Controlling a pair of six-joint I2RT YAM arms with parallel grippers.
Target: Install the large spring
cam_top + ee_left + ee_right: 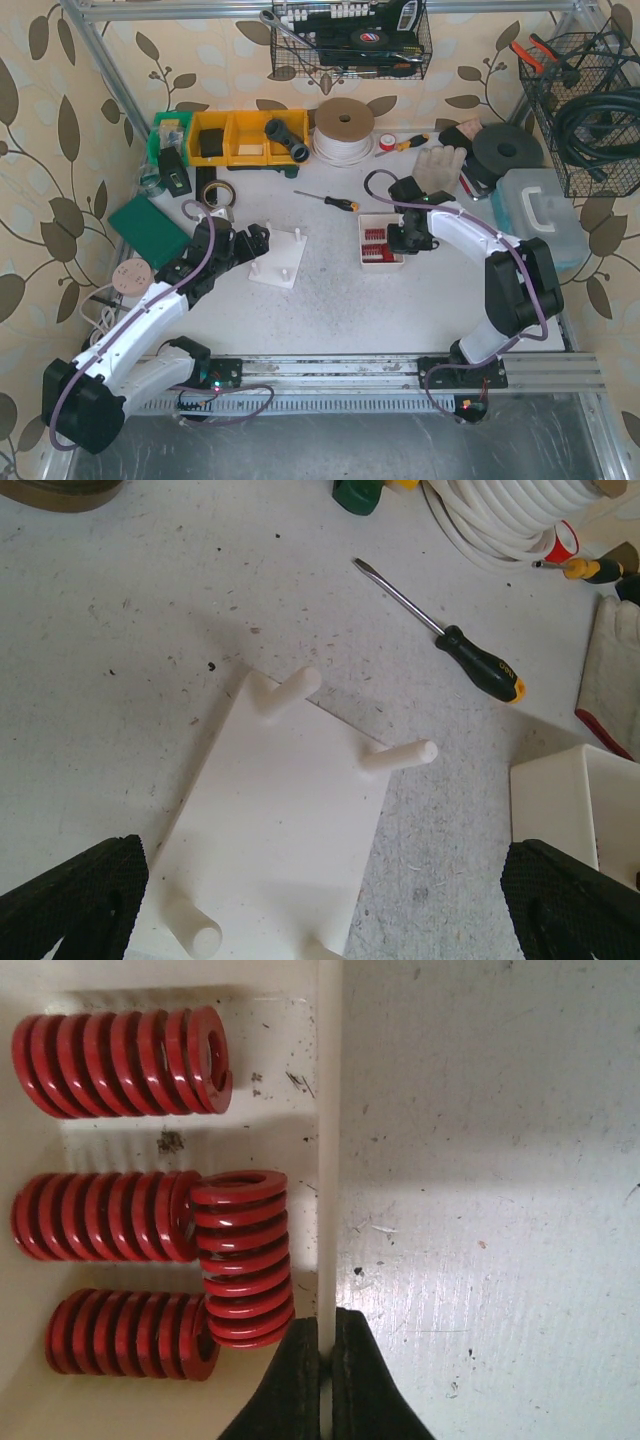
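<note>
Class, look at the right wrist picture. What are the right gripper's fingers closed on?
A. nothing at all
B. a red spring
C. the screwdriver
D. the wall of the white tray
D: the right gripper has one finger on each side of the thin wall of the tray, and the four red springs lie loose inside it.

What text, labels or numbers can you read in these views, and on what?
No text is legible.
Black boxes in the wire basket: white and red print, too small.
Screwdriver handle: faint mark, blurred.
Red springs, tray, white peg plate: no markings seen.
</note>
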